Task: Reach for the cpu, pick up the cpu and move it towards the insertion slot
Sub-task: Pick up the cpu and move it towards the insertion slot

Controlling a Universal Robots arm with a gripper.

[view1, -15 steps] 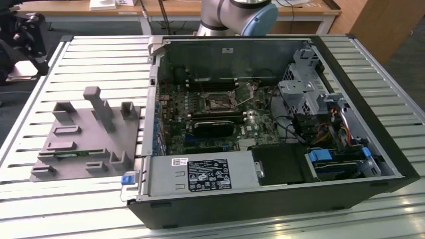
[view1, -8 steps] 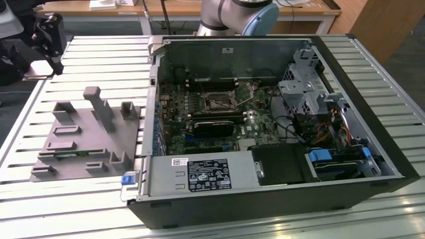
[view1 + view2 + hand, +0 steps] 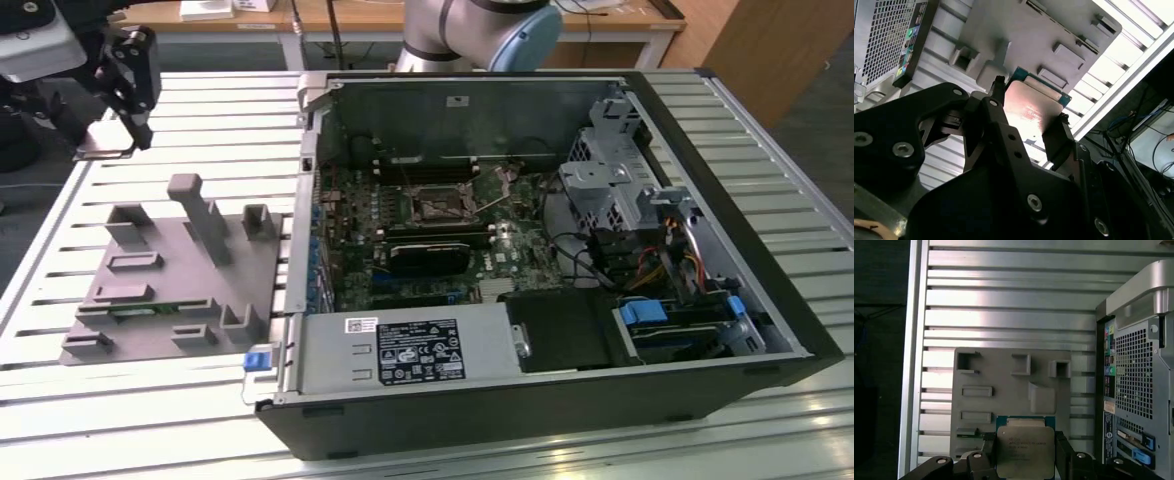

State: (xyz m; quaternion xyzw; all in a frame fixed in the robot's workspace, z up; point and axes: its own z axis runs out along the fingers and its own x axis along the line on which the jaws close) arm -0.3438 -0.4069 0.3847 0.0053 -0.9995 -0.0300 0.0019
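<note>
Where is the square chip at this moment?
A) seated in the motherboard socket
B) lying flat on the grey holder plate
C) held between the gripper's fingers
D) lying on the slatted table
C: in both wrist views the chip sits clamped in the gripper, with the grey holder plate behind it.

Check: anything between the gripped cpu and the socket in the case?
Nothing covers the insertion slot; it lies open from above. The cpu, clamped in the gripper, hangs above the grey fixture outside the computer case. Its metal side wall, on the exterior view's left, stands between them; likely cleared from above.
</note>
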